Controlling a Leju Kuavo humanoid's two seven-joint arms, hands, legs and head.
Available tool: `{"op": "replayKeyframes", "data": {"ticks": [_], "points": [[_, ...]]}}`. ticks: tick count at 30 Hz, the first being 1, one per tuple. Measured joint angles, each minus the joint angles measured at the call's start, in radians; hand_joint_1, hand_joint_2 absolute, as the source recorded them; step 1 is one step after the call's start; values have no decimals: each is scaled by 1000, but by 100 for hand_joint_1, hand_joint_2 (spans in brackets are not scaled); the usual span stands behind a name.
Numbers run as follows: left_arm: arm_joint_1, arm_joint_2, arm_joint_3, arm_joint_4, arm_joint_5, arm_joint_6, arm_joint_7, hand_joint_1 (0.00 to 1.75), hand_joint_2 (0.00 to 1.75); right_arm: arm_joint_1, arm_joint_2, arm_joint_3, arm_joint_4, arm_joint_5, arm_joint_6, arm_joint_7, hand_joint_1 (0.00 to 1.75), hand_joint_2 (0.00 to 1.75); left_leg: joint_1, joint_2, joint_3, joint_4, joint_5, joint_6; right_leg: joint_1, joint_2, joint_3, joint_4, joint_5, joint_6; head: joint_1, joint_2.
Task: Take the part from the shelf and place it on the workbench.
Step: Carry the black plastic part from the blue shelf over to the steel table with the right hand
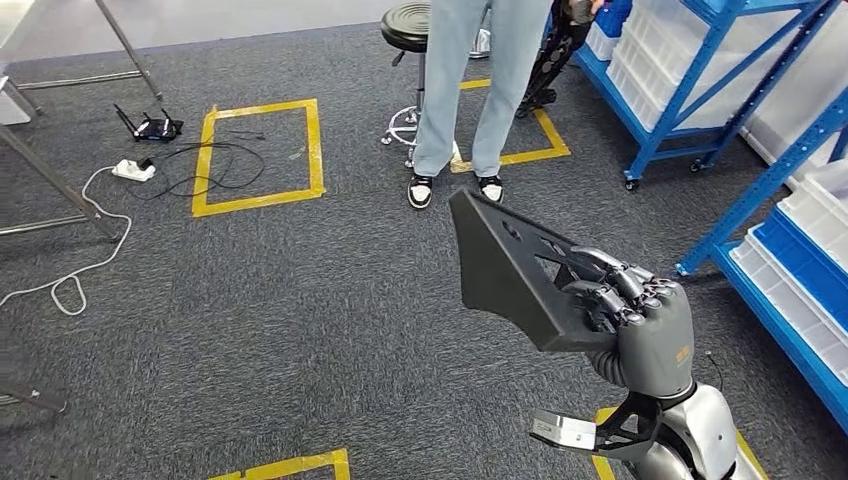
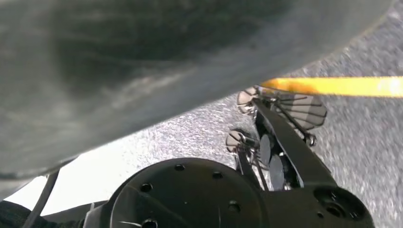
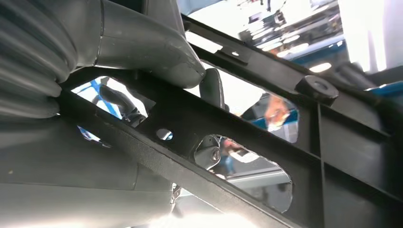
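Part (image 1: 510, 265) in right robot hand (image 1: 640, 320)

A workshop or test lab is indicated: blue steel shelving (image 1: 700, 80) stocked with plastic bins (image 1: 815, 215), grey carpet marked with yellow tape squares (image 1: 260, 155).

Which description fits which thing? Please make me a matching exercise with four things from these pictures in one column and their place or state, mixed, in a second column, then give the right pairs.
Things:
1. black part
2. round stool
3. white power strip
4. blue shelf

Descriptions:
A. lies on the carpet, with cables, near a yellow tape square
B. held up by the right hand
C. stands at the right, holding pale bins
D. stands behind the person's legs

Pairs: 1-B, 2-D, 3-A, 4-C
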Motion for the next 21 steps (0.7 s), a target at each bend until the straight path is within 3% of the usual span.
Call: {"op": "replayKeyframes", "data": {"ticks": [2,3,4,6,7,9,10,11,13,14,16,18,19,21], "points": [[0,0,-5,-8,1,-9,-1,0,0,12,0,-1,-17,43,6,10,175,175,6,43,76,-127,42,-8,1,-21,0,8,-8,12,0,0],[-1,0,-6,-13,2,-13,-1,0,0,17,0,0,-32,73,14,22,175,175,5,56,99,-166,52,-6,3,-30,1,12,-12,21,2,0],[-2,0,-7,-17,3,-14,4,0,0,21,1,1,-48,103,26,37,175,175,1,60,107,-182,53,-1,5,-39,2,15,-15,28,4,0],[-3,2,-10,-22,2,-13,22,0,0,33,4,7,-81,161,47,69,175,175,-7,34,103,-184,56,18,5,-57,10,10,-16,41,9,0],[-3,3,-12,-23,2,-11,31,0,0,41,6,10,-95,185,52,83,175,175,-8,21,101,-187,58,26,2,-47,10,12,-20,47,10,0],[-4,8,-19,-28,-2,-4,42,0,0,60,7,18,-120,218,53,107,175,175,-7,-2,100,-191,65,42,-3,10,-15,65,-52,48,12,0],[-4,11,-22,-30,-3,0,43,0,0,71,6,21,-129,229,52,116,175,175,-8,-13,98,-192,67,47,-4,45,-45,124,-80,43,14,0],[-5,14,-25,-32,-5,5,44,0,0,81,4,23,-136,237,51,124,175,175,-9,-25,95,-192,69,52,-2,65,-82,197,-108,38,16,0],[-5,20,-29,-34,-6,17,37,0,0,97,1,28,-145,247,48,136,175,175,-16,-53,90,-192,72,59,2,75,-141,302,-138,34,18,0],[-5,23,-31,-35,-6,23,33,0,0,102,-1,30,-149,250,47,141,175,175,-19,-67,89,-192,74,61,5,77,-146,301,-130,36,18,0],[-5,27,-35,-37,-6,29,24,0,0,105,-4,33,-158,252,47,146,175,175,-22,-96,88,-192,78,65,14,97,-97,186,-75,37,18,0],[-7,28,-39,-42,-6,30,16,0,0,106,-7,35,-168,252,45,148,175,175,-24,-122,86,-192,83,63,27,140,-38,57,-28,23,18,0],[-8,29,-40,-45,-5,31,10,0,0,106,-9,35,-172,252,44,148,175,175,-23,-133,84,-193,86,60,32,153,-23,24,-17,15,19,0],[-8,31,-41,-48,-2,28,-5,0,0,105,-11,35,-177,256,40,148,175,175,-21,-156,80,-198,93,49,37,142,-16,11,-11,4,22,0]]}}
